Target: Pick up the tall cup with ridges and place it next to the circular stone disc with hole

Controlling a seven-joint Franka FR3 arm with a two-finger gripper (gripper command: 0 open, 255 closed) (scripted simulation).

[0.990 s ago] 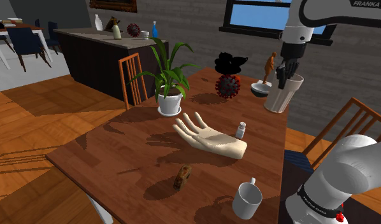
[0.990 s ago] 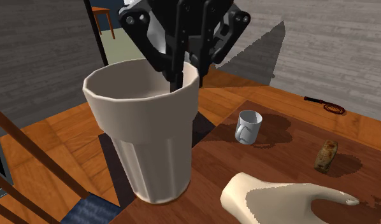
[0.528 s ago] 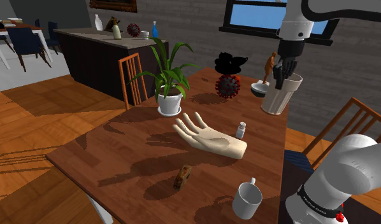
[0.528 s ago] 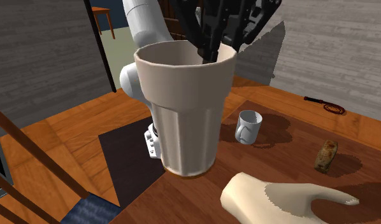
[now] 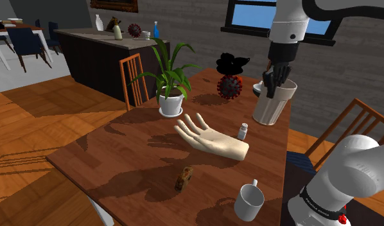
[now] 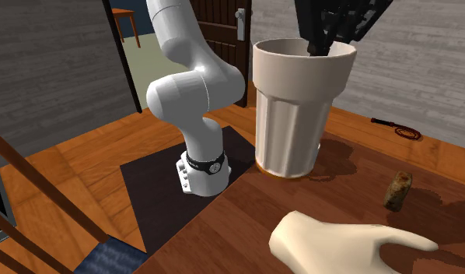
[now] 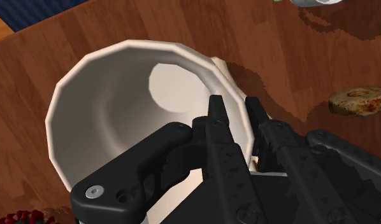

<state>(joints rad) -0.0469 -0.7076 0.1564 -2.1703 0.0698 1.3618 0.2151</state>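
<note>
The ridged cup point(image 7: 119, 114) hangs upright over the wooden table point(image 7: 183, 25), apparently lifted clear. The gripper point(image 7: 237, 118), closed on its rim with one finger inside and one outside, leaves the base free for setting down. Forearm vertical, hand pointing down. The holed stone disc point(image 7: 359, 100) lies well apart.

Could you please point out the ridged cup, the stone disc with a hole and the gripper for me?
ridged cup point(image 6: 289, 117), second exterior view, on its ridged side wall.
stone disc point(image 7: 343, 102), wrist view, on the ring beside its hole.
gripper point(image 7: 234, 107), wrist view, midway between its fingertips.
</note>
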